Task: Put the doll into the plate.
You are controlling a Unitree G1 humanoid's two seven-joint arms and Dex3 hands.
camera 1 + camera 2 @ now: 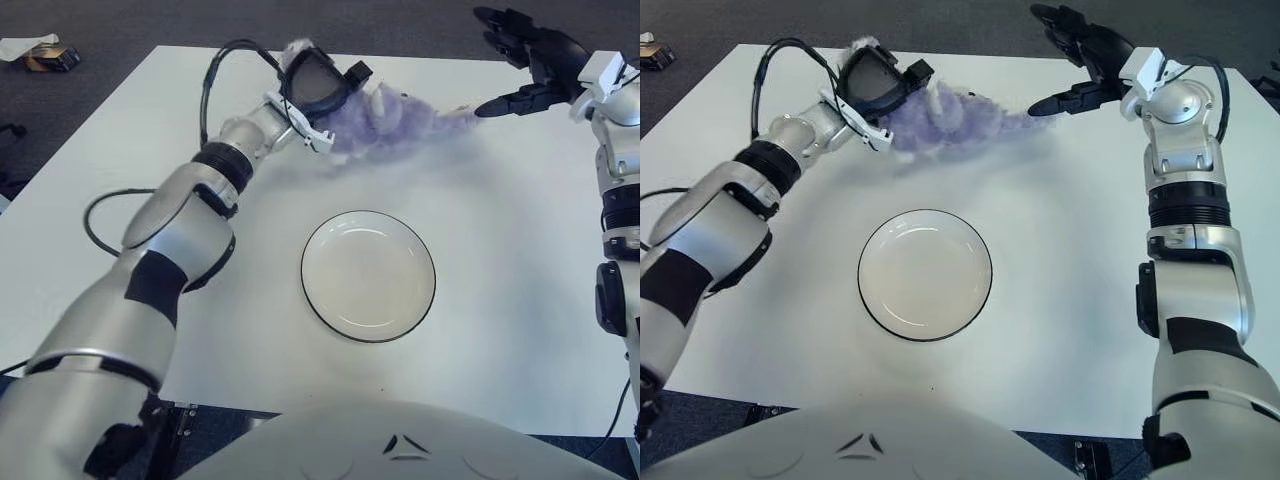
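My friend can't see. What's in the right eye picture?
The robot's left hand grips a purple doll near the far side of a white table. Its right hand is open beside the doll, and a white plate sits empty nearer the robot.
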